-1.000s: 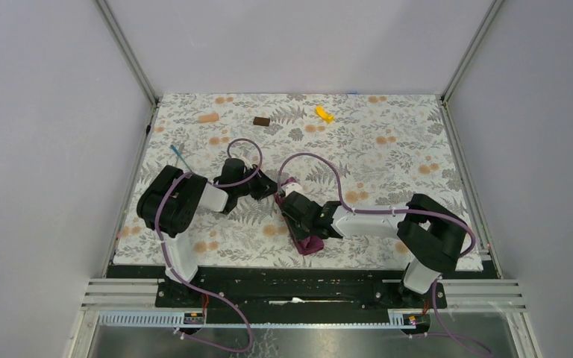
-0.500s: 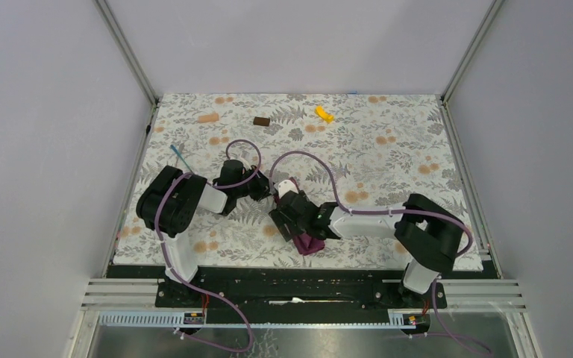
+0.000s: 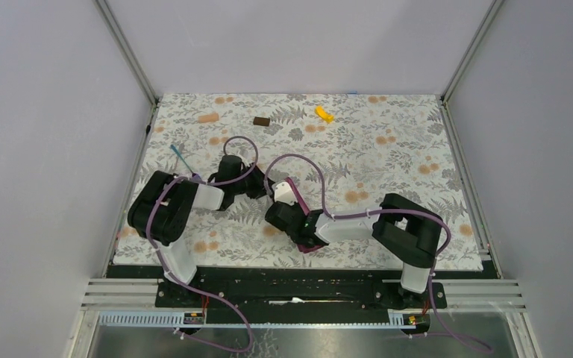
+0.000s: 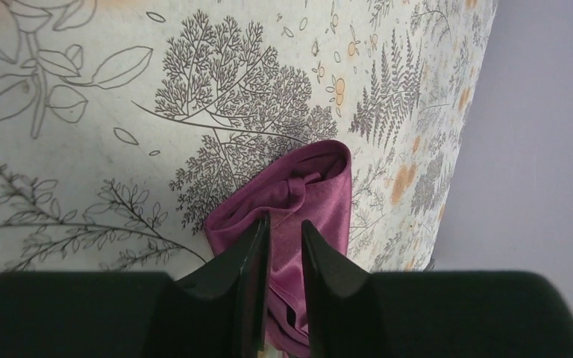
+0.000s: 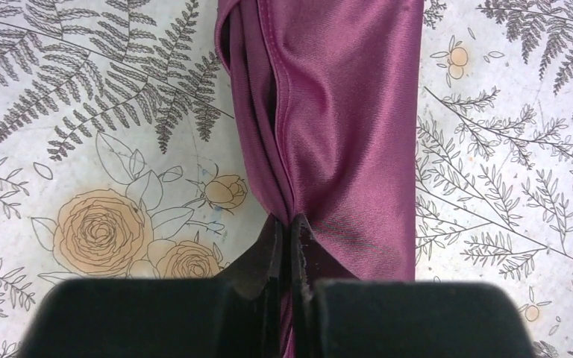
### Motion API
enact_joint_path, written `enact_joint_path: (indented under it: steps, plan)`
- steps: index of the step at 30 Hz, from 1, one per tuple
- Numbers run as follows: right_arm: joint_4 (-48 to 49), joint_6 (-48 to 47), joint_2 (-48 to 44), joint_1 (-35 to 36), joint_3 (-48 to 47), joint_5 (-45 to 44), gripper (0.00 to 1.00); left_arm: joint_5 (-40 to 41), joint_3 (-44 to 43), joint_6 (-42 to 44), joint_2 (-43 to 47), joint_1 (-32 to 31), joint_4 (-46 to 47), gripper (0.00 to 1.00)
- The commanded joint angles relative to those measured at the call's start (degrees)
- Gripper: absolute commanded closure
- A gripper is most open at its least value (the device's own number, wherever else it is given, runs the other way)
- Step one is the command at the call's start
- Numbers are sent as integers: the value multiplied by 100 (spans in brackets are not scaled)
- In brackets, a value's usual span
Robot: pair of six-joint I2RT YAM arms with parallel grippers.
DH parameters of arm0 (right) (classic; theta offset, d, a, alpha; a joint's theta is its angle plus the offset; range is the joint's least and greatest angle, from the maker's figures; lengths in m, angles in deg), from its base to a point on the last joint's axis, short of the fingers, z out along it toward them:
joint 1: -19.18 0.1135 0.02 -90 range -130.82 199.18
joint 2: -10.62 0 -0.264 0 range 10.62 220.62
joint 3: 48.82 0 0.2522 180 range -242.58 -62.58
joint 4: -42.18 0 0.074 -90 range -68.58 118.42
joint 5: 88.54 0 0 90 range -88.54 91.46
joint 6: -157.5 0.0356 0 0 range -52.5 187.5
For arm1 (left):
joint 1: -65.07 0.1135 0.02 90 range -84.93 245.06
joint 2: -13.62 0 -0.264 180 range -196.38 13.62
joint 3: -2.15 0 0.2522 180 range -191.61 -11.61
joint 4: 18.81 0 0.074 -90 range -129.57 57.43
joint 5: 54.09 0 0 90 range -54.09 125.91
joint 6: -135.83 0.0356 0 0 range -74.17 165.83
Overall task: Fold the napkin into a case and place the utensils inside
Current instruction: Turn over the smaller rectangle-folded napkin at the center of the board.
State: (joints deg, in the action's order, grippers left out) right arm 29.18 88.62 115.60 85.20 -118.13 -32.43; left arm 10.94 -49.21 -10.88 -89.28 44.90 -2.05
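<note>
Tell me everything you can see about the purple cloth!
The plum-purple satin-looking cloth napkin is folded into a long narrow strip with creased, layered edges, lying flat on the floral table covering. The right pincer pinches a fold along one edge. The left pincer sits near its rounded end, fingers slightly apart; whether it grips is unclear.

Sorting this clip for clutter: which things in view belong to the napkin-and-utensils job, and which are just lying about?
Part of the job:
- napkin, folded into a narrow strip
- blue-handled utensil, lying apart to its left; too small to tell fork from spoon

Just lying about, all toward the far side:
- yellow piece
- brown block
- peach piece
</note>
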Motion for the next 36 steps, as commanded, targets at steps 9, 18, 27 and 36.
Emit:
enact_joint_path:
  steps: [9, 18, 27, 36]
  plan:
    - [1924, 2011, -1393, -1076, 1294, 4849, 100, 1507, -1438, 1666, 2875, 605, -3585, 52]
    - [7410, 5221, -301, -2209, 3080, 7055, 100, 1135, -1086, 1778, 3517, 601, -3964, 53]
    - [9317, 5791, 387, -3390, 3878, 7806, 100, 694, -695, 1770, 3448, 274, -3732, 55]
    - [8583, 5131, 604, -5250, 4210, 9084, 56, 80, -652, 1471, 2546, -549, -2878, 55]
